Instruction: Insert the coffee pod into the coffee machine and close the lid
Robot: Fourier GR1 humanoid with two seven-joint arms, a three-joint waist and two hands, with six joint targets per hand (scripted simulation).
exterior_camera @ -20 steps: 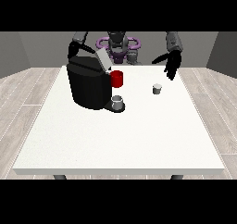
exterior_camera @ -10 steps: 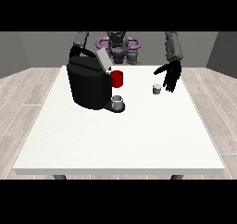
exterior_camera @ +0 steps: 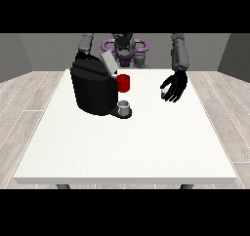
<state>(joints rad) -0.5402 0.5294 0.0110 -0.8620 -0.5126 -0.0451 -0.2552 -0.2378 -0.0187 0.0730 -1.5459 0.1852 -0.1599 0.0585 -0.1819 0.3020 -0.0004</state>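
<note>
**Operator:** Report the position of the coffee pod.

**Technician:** The coffee pod [exterior_camera: 163, 94] stands on the white table [exterior_camera: 127, 147], toward the far right corner, well apart from the coffee machine [exterior_camera: 93, 88]. It is mostly covered by the hand at the view's right [exterior_camera: 175, 86], which sits at the pod. Contact cannot be confirmed.

**Operator:** Finger state?

**Technician:** The fingers of that hand hang downward, somewhat spread and slightly bent, with the thumb toward the pod. No pinch on the pod is visible. The other hand is hidden behind the machine; its fingers cannot be read.

**Operator:** Machine status?

**Technician:** It stands in the far left part of the table. Its lid [exterior_camera: 108, 63] is tilted up. A red part [exterior_camera: 124, 83] projects from its front, and a small grey cup [exterior_camera: 124, 106] sits on the base below.

**Operator:** Handling properties of the pod?

**Technician:** Judged as light, rigid and thin-walled, with smooth sides that may slip. Recommended hold: thumb against opposing fingers across the side wall, below the rim, keeping it upright. Being small and light, it could tip or slide if nudged before the fingers close.
</note>
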